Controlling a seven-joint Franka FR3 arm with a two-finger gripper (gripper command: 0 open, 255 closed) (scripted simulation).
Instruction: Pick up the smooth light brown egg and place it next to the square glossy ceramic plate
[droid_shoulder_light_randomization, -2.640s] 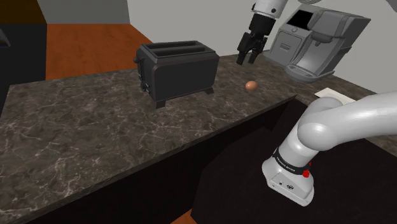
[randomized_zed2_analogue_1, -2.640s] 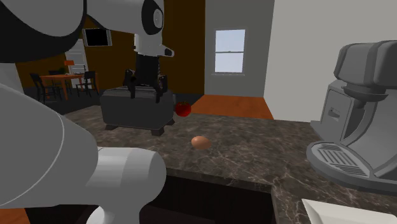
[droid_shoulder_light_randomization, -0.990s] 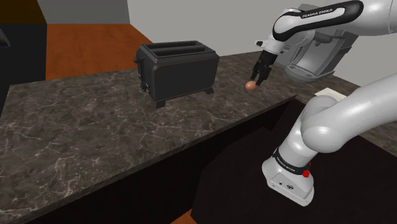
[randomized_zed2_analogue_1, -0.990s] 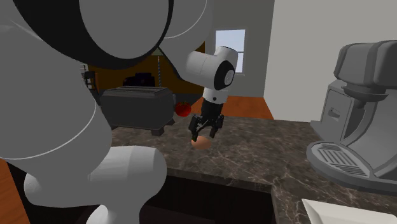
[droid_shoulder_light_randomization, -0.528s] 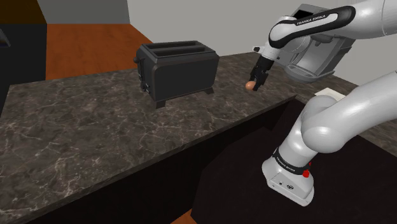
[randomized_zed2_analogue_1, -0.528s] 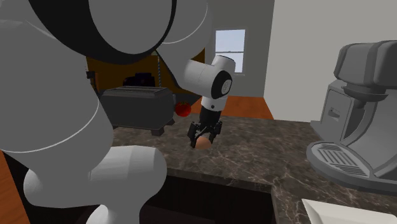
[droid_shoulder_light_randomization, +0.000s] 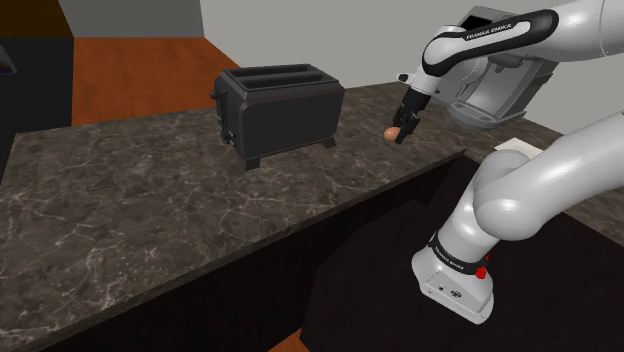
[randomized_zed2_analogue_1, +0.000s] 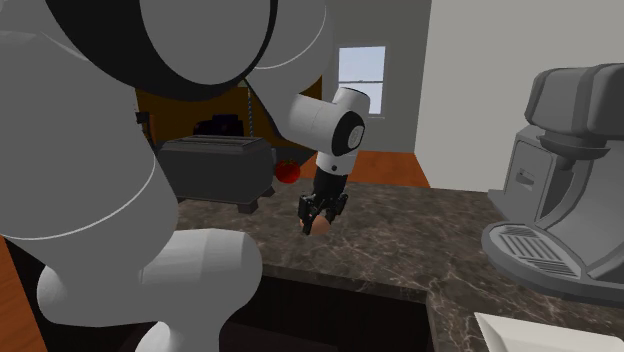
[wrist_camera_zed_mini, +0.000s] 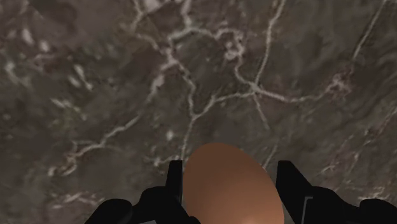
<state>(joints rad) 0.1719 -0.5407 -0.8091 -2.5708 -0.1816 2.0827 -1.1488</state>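
Note:
The light brown egg (droid_shoulder_light_randomization: 391, 132) lies on the dark marble counter (droid_shoulder_light_randomization: 150, 190), between the toaster and the coffee machine. My black gripper (droid_shoulder_light_randomization: 399, 132) comes down over it from above and is shut on the egg. In the wrist view the egg (wrist_camera_zed_mini: 229, 188) sits between the two fingers (wrist_camera_zed_mini: 174, 184), which press against its sides. From the second exterior view the gripper (randomized_zed2_analogue_1: 319, 222) clasps the egg (randomized_zed2_analogue_1: 320, 228) right at the counter surface. A corner of the white square plate (droid_shoulder_light_randomization: 522, 149) shows to the shoulder view's right of the egg, also seen as a white plate (randomized_zed2_analogue_1: 520, 335) at the counter's near end.
A dark two-slot toaster (droid_shoulder_light_randomization: 280, 110) stands to the shoulder view's left of the egg. A grey coffee machine (droid_shoulder_light_randomization: 500, 75) stands behind the gripper. A red fruit (randomized_zed2_analogue_1: 288, 171) lies beside the toaster (randomized_zed2_analogue_1: 215, 170). The counter's front edge drops off below the egg.
The gripper came down over the egg, and its fingers, which stood apart half a second ago, have drawn in against the egg's sides. The egg has not moved.

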